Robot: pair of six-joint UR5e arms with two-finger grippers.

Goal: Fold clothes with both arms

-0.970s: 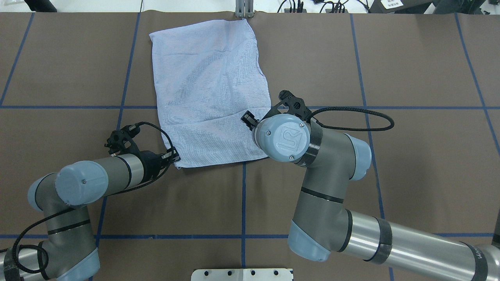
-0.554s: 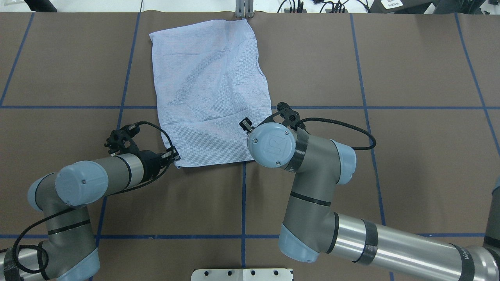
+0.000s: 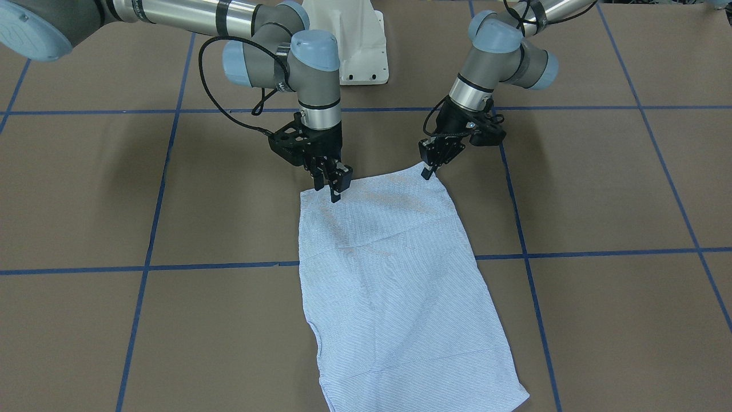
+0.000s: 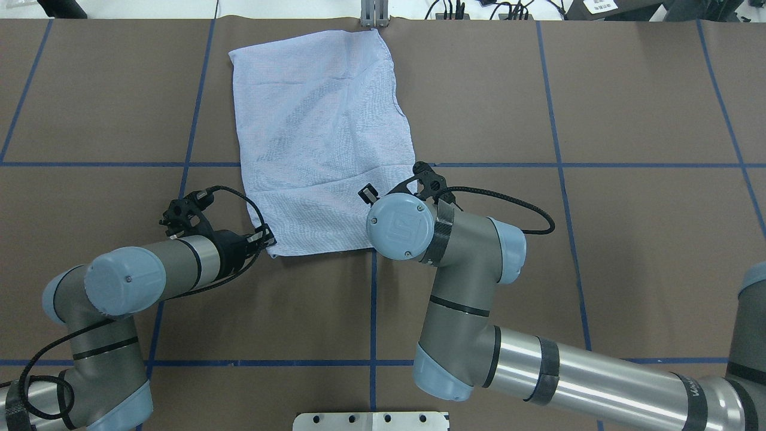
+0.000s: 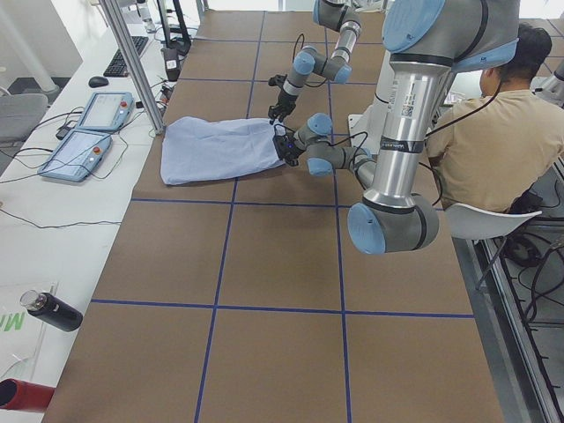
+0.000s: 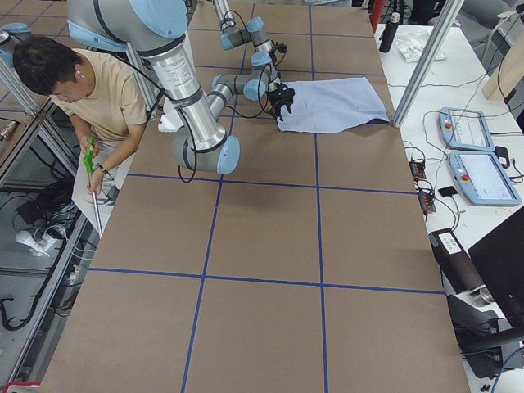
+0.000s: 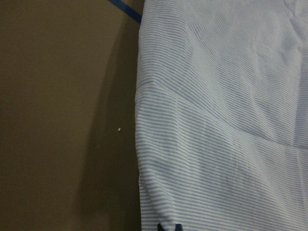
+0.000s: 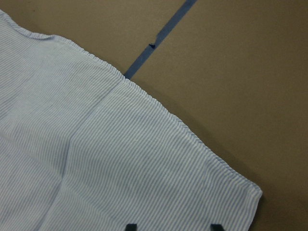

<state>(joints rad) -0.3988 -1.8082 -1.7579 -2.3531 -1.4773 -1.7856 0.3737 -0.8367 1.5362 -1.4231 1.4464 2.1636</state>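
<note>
A thin, light blue-and-white fine-striped shirt point(image 4: 317, 137), folded to a long rectangle, is laid flat on the brown paper-covered table point(image 4: 598, 251), which is marked off by blue tape lines point(image 4: 372, 311). In the overhead view the shirt is spread from the table's centre toward 12 o'clock, slightly tilted. Its far edge is set close to the table's far edge, just beside a grey metal post point(image 4: 374, 13).

The shirt's near edge is run roughly from 9 to 3 o'clock. At the 9 o'clock end the black two-finger left gripper point(image 4: 267, 238) is set, its fingers pinched together on that corner of the cloth. The black two-finger right gripper point(image 3: 337, 189) is pointed down over the cloth just inside the 3 o'clock corner. Its fingertips point(image 8: 131, 226) are seen partly apart with nothing between them; whether the cloth is touched cannot be told.

The side edge seen by the right wrist camera is slightly puckered and lies flat. Bare table is left at 3, 6 and 9 o'clock of the shirt; little room is left at 12 o'clock. A seated person point(image 5: 493, 132) is seen behind the robot.
</note>
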